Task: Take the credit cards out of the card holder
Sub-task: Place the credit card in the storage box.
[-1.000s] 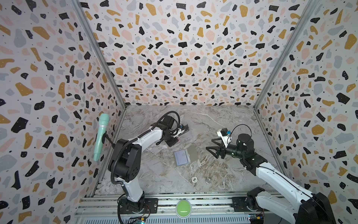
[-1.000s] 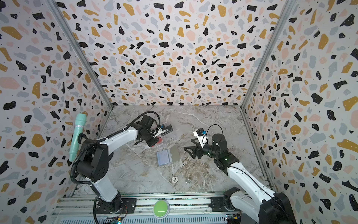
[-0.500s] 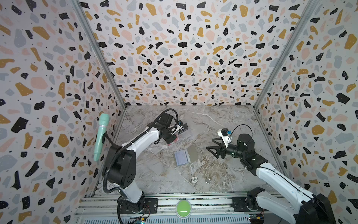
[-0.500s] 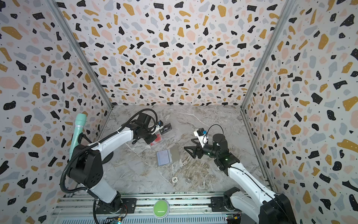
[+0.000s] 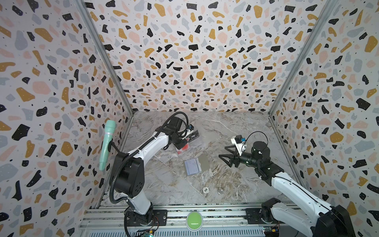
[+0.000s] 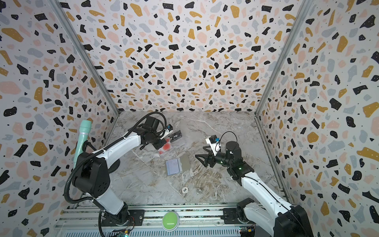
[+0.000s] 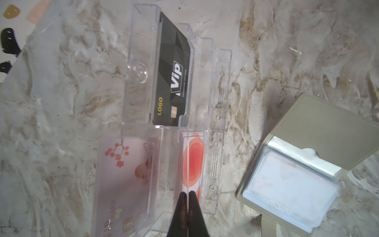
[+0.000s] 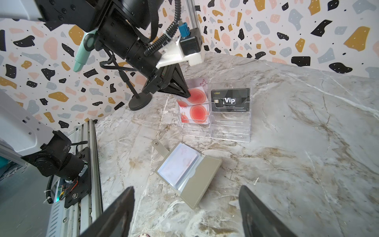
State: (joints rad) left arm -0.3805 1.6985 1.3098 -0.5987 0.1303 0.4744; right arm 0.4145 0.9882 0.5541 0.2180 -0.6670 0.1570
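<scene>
Presently, my left pincer (image 7: 187, 194) pinches a red-circle card (image 8: 196, 95) to seat it in the clear tray (image 7: 217, 82), at 11 o'clock from the open card holder (image 5: 202, 162); my right pincer (image 5: 222, 152) hovers spread at 3 o'clock.

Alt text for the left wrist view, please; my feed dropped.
The left pincer is shut on the edge of a red-circle card standing in a clear tray, alongside a black VIP card and a pink blossom card. The card holder lies open beside the tray.
</scene>
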